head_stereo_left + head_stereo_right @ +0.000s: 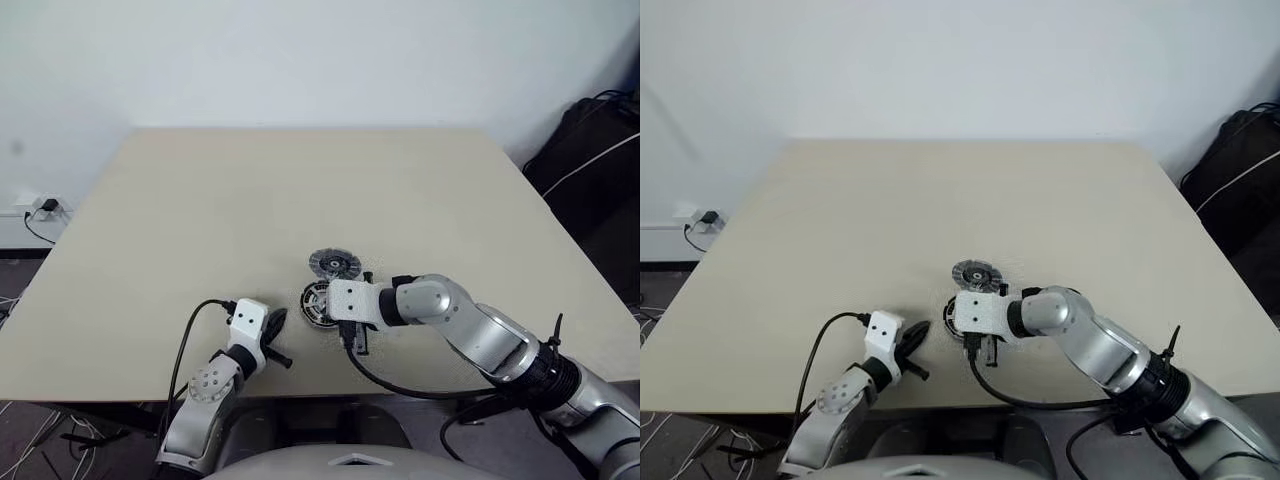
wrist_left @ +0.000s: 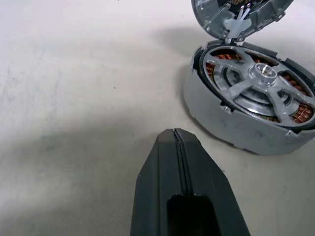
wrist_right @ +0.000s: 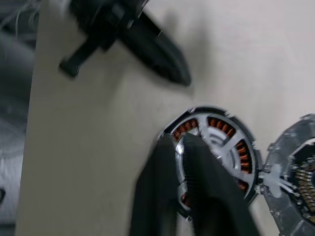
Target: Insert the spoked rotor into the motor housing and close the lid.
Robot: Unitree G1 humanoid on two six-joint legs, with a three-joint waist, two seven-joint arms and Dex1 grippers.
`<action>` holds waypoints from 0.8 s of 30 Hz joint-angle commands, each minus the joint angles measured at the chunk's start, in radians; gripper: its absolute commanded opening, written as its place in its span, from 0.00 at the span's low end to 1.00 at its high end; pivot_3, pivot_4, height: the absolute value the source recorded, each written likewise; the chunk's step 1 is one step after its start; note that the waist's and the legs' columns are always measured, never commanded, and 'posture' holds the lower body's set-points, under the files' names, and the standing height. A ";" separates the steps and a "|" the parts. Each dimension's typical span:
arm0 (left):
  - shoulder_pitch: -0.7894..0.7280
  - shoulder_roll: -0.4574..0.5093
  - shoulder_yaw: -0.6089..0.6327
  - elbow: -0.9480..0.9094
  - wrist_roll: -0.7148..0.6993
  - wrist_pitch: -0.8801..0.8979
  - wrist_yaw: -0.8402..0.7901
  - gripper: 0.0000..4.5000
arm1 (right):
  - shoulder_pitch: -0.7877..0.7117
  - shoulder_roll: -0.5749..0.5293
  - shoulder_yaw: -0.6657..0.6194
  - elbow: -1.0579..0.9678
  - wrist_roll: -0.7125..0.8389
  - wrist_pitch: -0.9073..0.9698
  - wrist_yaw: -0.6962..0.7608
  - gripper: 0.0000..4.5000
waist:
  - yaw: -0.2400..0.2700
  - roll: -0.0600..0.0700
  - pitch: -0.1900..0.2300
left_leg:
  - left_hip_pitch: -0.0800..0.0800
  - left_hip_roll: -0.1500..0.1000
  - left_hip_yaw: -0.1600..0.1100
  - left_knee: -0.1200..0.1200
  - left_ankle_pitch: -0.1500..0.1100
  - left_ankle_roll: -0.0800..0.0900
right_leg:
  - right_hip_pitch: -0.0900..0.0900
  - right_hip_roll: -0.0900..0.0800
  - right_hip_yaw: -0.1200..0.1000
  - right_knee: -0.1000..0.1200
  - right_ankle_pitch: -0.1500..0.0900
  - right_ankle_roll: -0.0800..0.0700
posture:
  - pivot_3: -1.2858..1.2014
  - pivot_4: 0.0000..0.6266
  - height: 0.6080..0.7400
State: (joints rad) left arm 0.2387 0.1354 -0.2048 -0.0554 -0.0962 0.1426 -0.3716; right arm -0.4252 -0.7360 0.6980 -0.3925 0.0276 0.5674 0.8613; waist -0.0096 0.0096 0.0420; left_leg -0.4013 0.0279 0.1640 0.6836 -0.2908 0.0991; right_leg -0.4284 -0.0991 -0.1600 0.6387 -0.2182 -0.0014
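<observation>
Rotor seated in the housing near the tabletop's front edge, lid lying open beside it.

At the front edge we see the left gripper (image 1: 277, 335) resting with its fingers (image 2: 176, 162) pressed together, holding nothing. Just right of it sits the housing (image 2: 246, 123) with the rotor (image 2: 256, 78) inside. The right gripper (image 3: 179, 142) has its fingers slightly parted over the housing's rim; we cannot tell whether they grip it. The lid (image 1: 334, 263) lies touching the housing's far side. The far and side stretches of the tabletop (image 1: 300, 190) lie bare.
</observation>
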 commanded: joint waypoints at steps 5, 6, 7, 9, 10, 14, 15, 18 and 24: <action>0.008 -0.011 0.008 -0.019 -0.006 -0.018 0.009 0.00 | -0.045 -0.010 0.030 0.080 -0.146 -0.113 0.098 0.50 | 0.001 0.000 0.000 | 0.000 0.000 0.000 0.000 0.001 -0.002 | 0.000 0.000 0.000 0.000 0.000 0.000 | 0.52 0.00 1.00; 0.009 -0.011 0.009 -0.020 -0.006 -0.018 0.010 0.00 | -0.047 -0.009 0.031 0.092 -0.160 -0.124 0.108 0.50 | 0.001 0.000 0.000 | 0.000 0.000 0.000 0.000 0.001 -0.002 | 0.000 0.000 0.000 0.000 0.000 0.000 | 0.52 0.00 1.00; 0.010 -0.012 0.009 -0.021 -0.006 -0.018 0.012 0.00 | -0.045 -0.003 0.035 0.121 -0.175 -0.148 0.114 0.50 | 0.001 0.000 0.000 | 0.000 0.000 0.000 0.000 0.001 -0.002 | 0.000 0.000 0.000 0.000 0.000 0.000 | 0.52 0.00 1.00; 0.012 -0.014 0.010 -0.022 -0.006 -0.018 0.015 0.00 | -0.046 0.001 0.031 0.145 -0.196 -0.170 0.130 0.50 | 0.001 0.000 0.000 | 0.000 0.000 0.000 0.000 0.001 -0.002 | 0.000 0.000 0.000 0.000 0.000 0.000 | 0.52 0.00 1.00; 0.012 -0.014 0.010 -0.022 -0.006 -0.019 0.016 0.00 | -0.049 0.001 0.029 0.152 -0.208 -0.179 0.138 0.50 | 0.001 0.000 0.000 | 0.000 0.000 0.000 0.001 0.001 -0.002 | 0.000 0.000 0.000 0.000 0.000 0.000 | 0.52 0.00 1.00; 0.016 -0.018 0.009 -0.022 -0.006 -0.021 0.021 0.00 | -0.062 0.011 0.028 0.195 -0.260 -0.231 0.166 0.50 | 0.001 0.000 0.000 | 0.000 0.000 0.000 0.001 0.001 -0.002 | 0.000 0.000 0.000 0.000 0.000 0.000 | 0.52 0.00 1.00; 0.017 -0.019 0.008 -0.023 -0.006 -0.022 0.023 0.00 | -0.063 0.017 0.025 0.204 -0.267 -0.235 0.171 0.50 | 0.001 0.000 0.000 | 0.000 0.000 0.000 0.001 0.001 -0.002 | 0.000 0.000 0.000 0.000 0.000 0.000 | 0.52 0.00 1.00; 0.021 -0.022 0.006 -0.028 -0.006 -0.021 0.027 0.00 | -0.063 0.028 0.017 0.227 -0.288 -0.255 0.184 0.50 | 0.001 0.000 0.000 | 0.000 0.000 0.000 0.001 0.001 -0.002 | 0.000 0.000 0.000 0.001 0.000 0.000 | 0.52 0.00 1.00; 0.027 -0.025 0.005 -0.041 -0.007 -0.015 0.033 0.00 | -0.061 0.041 0.011 0.257 -0.325 -0.286 0.203 0.50 | 0.001 0.000 0.000 | 0.000 0.000 0.000 0.002 0.001 -0.002 | 0.000 0.000 0.000 0.002 0.000 0.000 | 0.52 0.00 1.00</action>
State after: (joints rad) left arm 0.2671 0.1188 -0.2027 -0.0558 -0.0962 0.1411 -0.3428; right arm -0.4656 -0.6975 0.7386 -0.1339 -0.2806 0.3044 1.0584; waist -0.0086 0.0095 0.0420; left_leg -0.4013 0.0279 0.1641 0.6853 -0.2894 0.0967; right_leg -0.4281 -0.0995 -0.1600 0.6404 -0.2181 -0.0014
